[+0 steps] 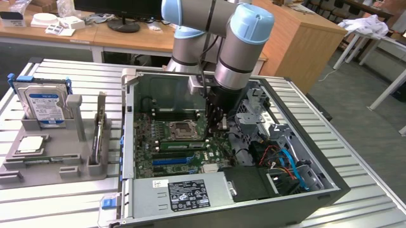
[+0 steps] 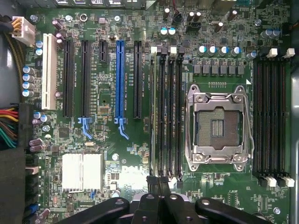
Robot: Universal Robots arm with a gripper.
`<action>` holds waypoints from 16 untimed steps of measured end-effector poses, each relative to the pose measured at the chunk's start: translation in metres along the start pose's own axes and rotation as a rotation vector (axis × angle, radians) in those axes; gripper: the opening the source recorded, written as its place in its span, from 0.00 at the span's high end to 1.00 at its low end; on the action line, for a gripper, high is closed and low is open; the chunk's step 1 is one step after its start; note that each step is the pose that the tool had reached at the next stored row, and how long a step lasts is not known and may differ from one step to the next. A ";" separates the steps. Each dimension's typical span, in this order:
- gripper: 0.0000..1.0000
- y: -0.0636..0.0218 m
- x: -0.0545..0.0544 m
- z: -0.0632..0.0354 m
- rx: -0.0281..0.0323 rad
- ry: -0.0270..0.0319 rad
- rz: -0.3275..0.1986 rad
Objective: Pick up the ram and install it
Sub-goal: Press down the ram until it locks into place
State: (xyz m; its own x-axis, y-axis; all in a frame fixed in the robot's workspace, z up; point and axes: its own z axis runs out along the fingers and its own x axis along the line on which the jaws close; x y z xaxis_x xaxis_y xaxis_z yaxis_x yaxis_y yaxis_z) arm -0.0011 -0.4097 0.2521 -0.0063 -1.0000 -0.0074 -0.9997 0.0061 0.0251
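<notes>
My gripper (image 1: 222, 127) hangs inside the open computer case (image 1: 330, 187), over the motherboard (image 2: 100, 100) and just past one end of the memory slots beside the empty processor socket (image 2: 218, 123). It is shut, and nothing shows between its dark fingers (image 2: 154, 183). One slot of that bank holds a long green stick, seen edge-on (image 2: 154, 112) and as a green strip (image 1: 180, 145) next to the socket. That stick looks like the ram. Another thin stick (image 1: 99, 130) stands on edge in the grey holder (image 1: 57, 164) outside the case. I cannot tell what that one is.
The grey holder at the exterior view's left also carries a blue-labelled hard drive (image 1: 44, 104) and a square silver chip (image 1: 30, 145). In the case, a power supply (image 1: 184, 192) sits near the front and orange and blue cables (image 1: 285, 161) lie at the exterior view's right. Another memory bank (image 2: 271, 112) stands empty.
</notes>
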 end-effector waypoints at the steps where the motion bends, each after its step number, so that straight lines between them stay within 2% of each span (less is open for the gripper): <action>1: 0.89 0.0000 0.000 -0.0004 0.0000 0.0001 0.000; 16: 0.89 0.0005 0.000 -0.0012 0.0000 0.0001 0.000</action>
State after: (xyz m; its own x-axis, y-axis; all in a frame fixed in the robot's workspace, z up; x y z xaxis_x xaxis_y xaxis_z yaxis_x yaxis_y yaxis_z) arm -0.0016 -0.4097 0.2533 -0.0063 -1.0000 -0.0073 -0.9997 0.0061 0.0251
